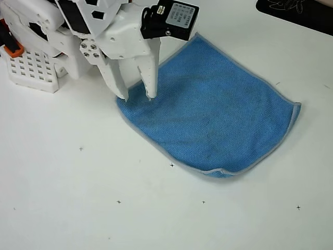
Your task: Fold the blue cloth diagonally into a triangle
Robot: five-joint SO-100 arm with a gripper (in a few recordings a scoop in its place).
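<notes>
The blue cloth [213, 112] lies flat on the white table, a roughly square textured piece with light grey edging, turned like a diamond in the overhead view. Its lower corner near the middle of the picture is slightly rumpled. My white gripper [137, 97] hangs over the cloth's left corner with its two fingers pointing down. The fingers stand apart, open, one tip at the cloth's left edge and the other on the blue fabric just inside it. Nothing is held between them. The small white tag is not visible.
A white perforated base block [32, 70] with an orange part stands at the far left beside the arm. A dark mat [296, 13] sits at the top right corner. Small black cross marks dot the white table [156, 219] in front.
</notes>
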